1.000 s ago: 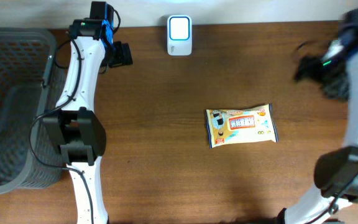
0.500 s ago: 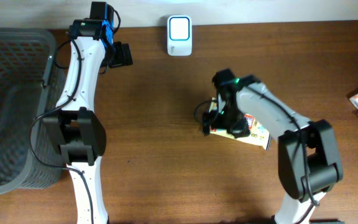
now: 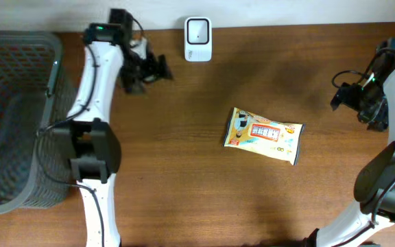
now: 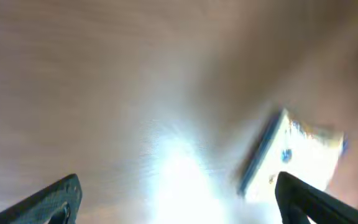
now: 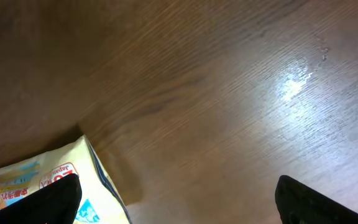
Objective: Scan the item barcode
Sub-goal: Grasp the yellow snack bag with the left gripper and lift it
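Note:
The item is a yellow snack packet [image 3: 262,135] with a printed label, lying tilted on the wooden table right of the middle. A white scanner [image 3: 197,39] stands at the table's back edge. My left gripper [image 3: 160,70] hovers open left of the scanner, far from the packet. Its wrist view is blurred; between the wide-apart fingers [image 4: 61,194] I see bare table, glare and a pale, blue-edged packet [image 4: 300,155] ahead to the right. My right gripper [image 3: 339,97] is open near the right edge, apart from the packet. The packet's corner [image 5: 42,174] shows beside its left finger.
A dark mesh basket [image 3: 19,42] fills the left end of the table. The left arm's base [image 3: 88,154] stands beside it and the right arm's base [image 3: 382,185] sits at the lower right. Bare wood surrounds the packet.
The right arm, which was over the packet half a second ago, is back at the right edge. The packet now lies tilted. The left gripper has swung rightward and toward the table's middle.

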